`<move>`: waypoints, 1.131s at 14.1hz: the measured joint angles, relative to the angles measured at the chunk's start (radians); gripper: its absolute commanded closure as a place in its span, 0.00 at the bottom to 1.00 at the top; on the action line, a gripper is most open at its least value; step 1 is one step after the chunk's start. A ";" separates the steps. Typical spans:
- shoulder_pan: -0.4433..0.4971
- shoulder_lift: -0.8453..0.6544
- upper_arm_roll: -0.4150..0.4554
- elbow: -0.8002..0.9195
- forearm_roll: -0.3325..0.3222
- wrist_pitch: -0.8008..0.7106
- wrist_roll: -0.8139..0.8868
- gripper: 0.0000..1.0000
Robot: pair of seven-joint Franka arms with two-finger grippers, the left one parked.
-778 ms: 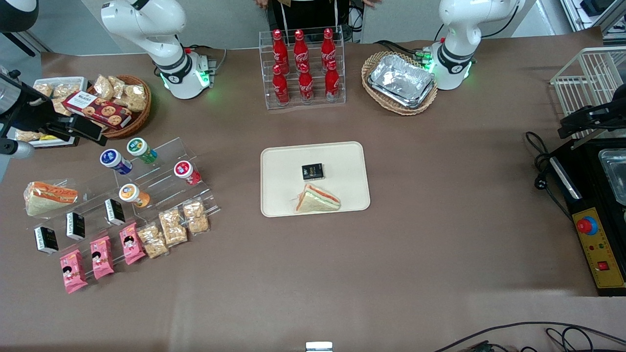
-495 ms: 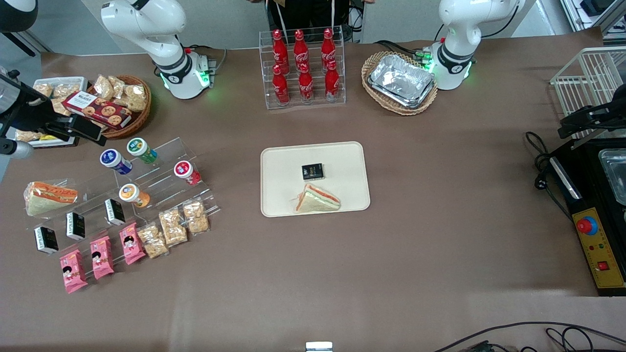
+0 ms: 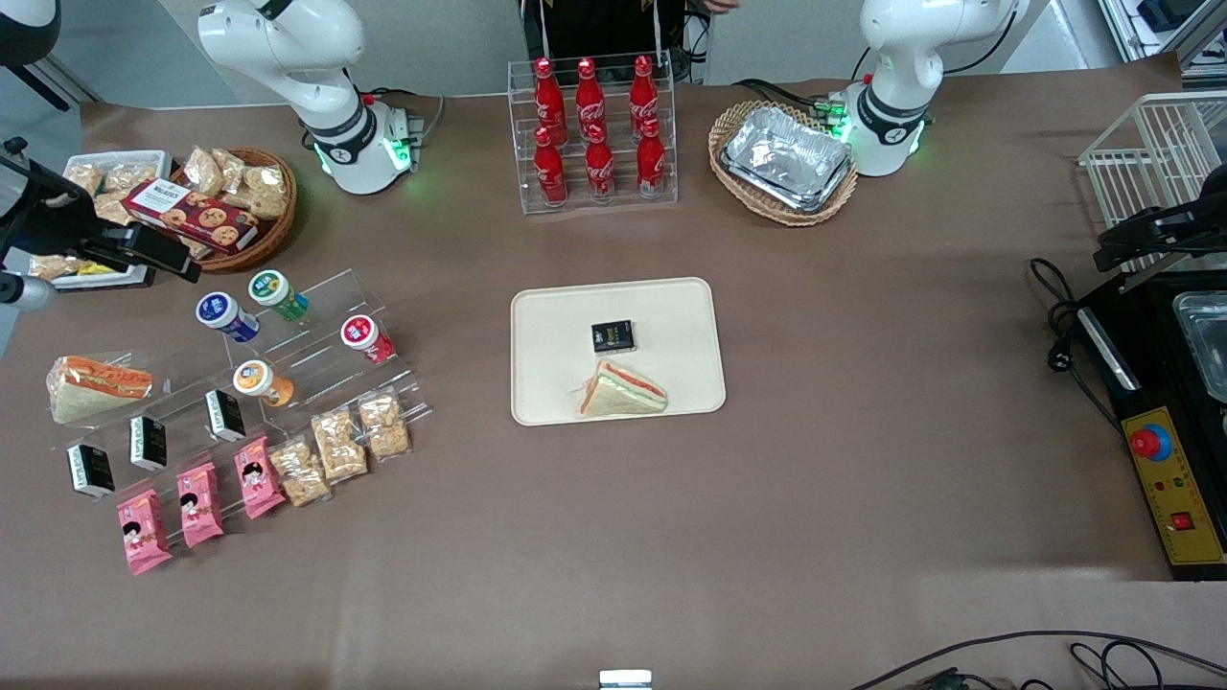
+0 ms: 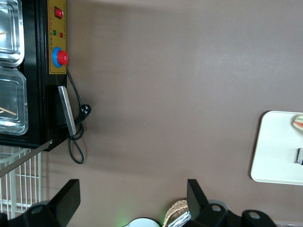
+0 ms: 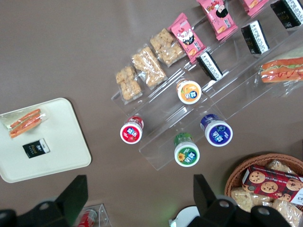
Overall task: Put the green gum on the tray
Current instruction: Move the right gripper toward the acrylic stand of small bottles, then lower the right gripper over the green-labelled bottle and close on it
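The green gum lies on the top step of a clear acrylic stand, its white lid with the green-yellow label facing up; it also shows in the right wrist view. The cream tray lies mid-table and holds a sandwich and a small black box; it shows in the right wrist view and the left wrist view too. My right gripper hangs open and empty above the table beside the cookie basket, apart from the green gum. Its two fingers stand wide apart in the right wrist view.
A blue gum, red gum and orange gum share the stand with snack packs. A wicker basket of cookies, a cola bottle rack and a basket of foil trays stand farther back.
My right gripper has shifted slightly farther from the front camera and toward the working arm's end of the table. Nothing else has moved.
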 measured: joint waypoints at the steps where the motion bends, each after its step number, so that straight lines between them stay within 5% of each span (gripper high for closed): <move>1: 0.000 -0.010 0.000 -0.017 0.000 0.001 0.000 0.00; 9: 0.008 -0.247 0.004 -0.555 -0.002 0.337 -0.025 0.00; 16: -0.037 -0.254 -0.002 -0.771 -0.004 0.518 -0.038 0.00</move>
